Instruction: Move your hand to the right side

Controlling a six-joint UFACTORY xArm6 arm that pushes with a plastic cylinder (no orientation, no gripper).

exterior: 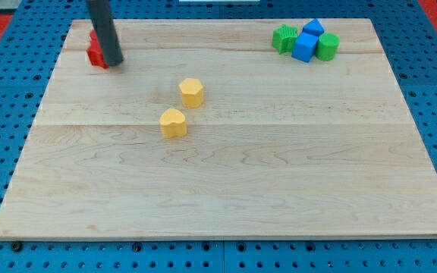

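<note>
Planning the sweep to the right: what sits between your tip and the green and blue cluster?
In the camera view, only bare board lies between my tip and the green star block; the two yellow blocks sit lower.

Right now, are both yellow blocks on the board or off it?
On. Both yellow blocks sit on the wooden board, left of centre, well inside its edges, apart from my tip.

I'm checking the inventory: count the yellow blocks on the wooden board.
2. One yellow hexagonal block sits left of the board's centre; a yellow heart-shaped block lies just below and left of it, apart. None seems hidden, though the dark rod covers part of the top-left corner.
</note>
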